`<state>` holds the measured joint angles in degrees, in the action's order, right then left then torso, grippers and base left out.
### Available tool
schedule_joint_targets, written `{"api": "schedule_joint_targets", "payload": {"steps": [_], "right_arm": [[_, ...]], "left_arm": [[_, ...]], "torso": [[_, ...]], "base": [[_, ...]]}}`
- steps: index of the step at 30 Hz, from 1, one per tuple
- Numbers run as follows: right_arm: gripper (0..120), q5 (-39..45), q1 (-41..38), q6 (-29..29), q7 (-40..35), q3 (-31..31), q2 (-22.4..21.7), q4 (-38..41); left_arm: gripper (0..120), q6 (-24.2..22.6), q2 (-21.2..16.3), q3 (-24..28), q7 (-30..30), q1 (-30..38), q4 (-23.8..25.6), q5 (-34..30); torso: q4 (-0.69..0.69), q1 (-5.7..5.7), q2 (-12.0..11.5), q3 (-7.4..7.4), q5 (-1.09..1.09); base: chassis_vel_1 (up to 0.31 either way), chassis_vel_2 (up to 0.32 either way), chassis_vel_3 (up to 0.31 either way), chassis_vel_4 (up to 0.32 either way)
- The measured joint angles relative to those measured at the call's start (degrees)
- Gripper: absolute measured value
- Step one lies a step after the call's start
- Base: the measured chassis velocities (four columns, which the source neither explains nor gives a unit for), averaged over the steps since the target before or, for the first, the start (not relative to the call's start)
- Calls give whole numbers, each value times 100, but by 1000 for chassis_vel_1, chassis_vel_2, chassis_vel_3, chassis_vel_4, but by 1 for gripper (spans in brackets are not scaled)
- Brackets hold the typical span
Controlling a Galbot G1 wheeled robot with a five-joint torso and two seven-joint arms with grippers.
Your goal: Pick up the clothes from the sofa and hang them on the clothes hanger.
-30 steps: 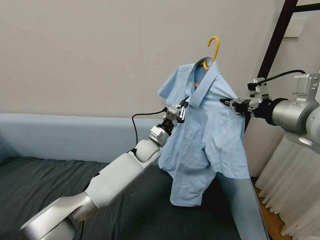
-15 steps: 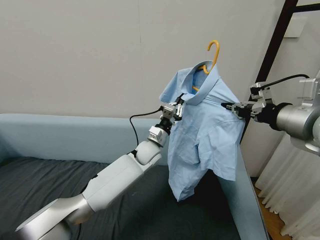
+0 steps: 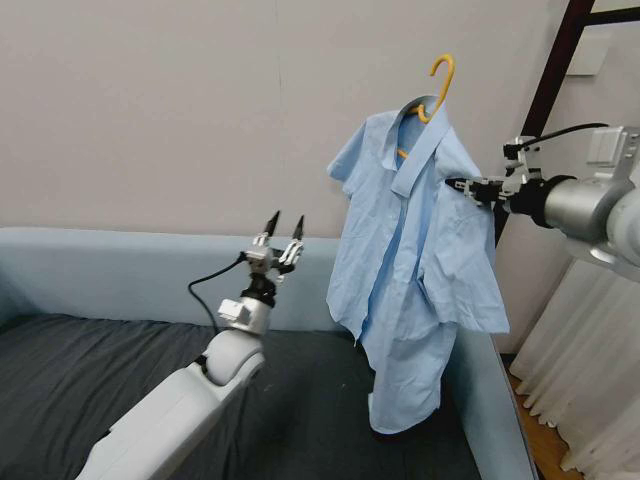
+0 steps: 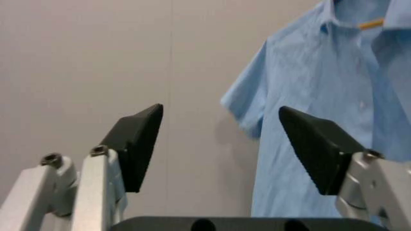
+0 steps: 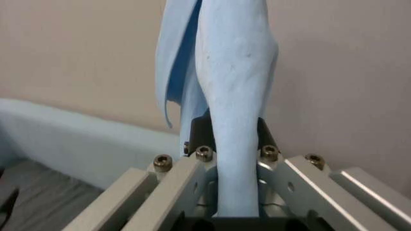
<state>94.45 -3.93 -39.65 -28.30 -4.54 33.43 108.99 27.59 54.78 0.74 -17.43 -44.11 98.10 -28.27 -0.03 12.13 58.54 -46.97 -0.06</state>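
We see one light-blue short-sleeved shirt (image 3: 400, 250) draped on one orange hanger (image 3: 441, 93), held up in the air in front of the wall. It is above the right end of the sofa (image 3: 120, 270), with its front open and its hem hanging towards the dark seat. The right gripper (image 3: 452, 184) reaches in at the shirt's shoulder. Our right wrist view shows what the head view cannot: a fold of fabric pinched between its narrow jaws. The left gripper (image 3: 286, 222) is raised well apart from the shirt. Our left wrist view shows its jaws spread wide and holding nothing. That makes two grippers.
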Motion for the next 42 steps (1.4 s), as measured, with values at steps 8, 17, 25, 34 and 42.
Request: {"api": "schedule_joint_targets", "payload": {"steps": [8, 17, 25, 34, 42], "right_arm": [[2, 235, -1614, -201, -1251, -995, 406, -496], [2, 1698, -3382, -213, -3546, -2014, 624, -480], [2, 2470, -4354, -60, -4647, -2588, 684, -492], [2, 2772, -4708, -1, -5277, -3159, 534, -473], [2, 2756, -4646, -6, -5496, -3470, 503, -733]], "left_arm": [[99, 94, -92, -626, -120, -981, 445, 61], [100, 115, 13, -991, -295, -1443, 846, 220], [100, 197, -95, -1441, -370, -1856, 1135, 229], [100, 198, -344, -1841, -438, -2143, 1476, 125], [100, 306, -353, -2384, -450, -2777, 1801, 119]], "torso": [[-4, 0, 0, 0, 1], [-4, 0, 0, 1, 2], [-3, 0, 1, 2, 1], [-3, 0, 1, 2, 3], [1, 0, 1, 0, 4]], "base": [[0, 0, 0, 0], [0, 0, 0, 0], [0, 0, 0, 0], [0, 0, 0, 0], [0, 0, 0, 0]]}}
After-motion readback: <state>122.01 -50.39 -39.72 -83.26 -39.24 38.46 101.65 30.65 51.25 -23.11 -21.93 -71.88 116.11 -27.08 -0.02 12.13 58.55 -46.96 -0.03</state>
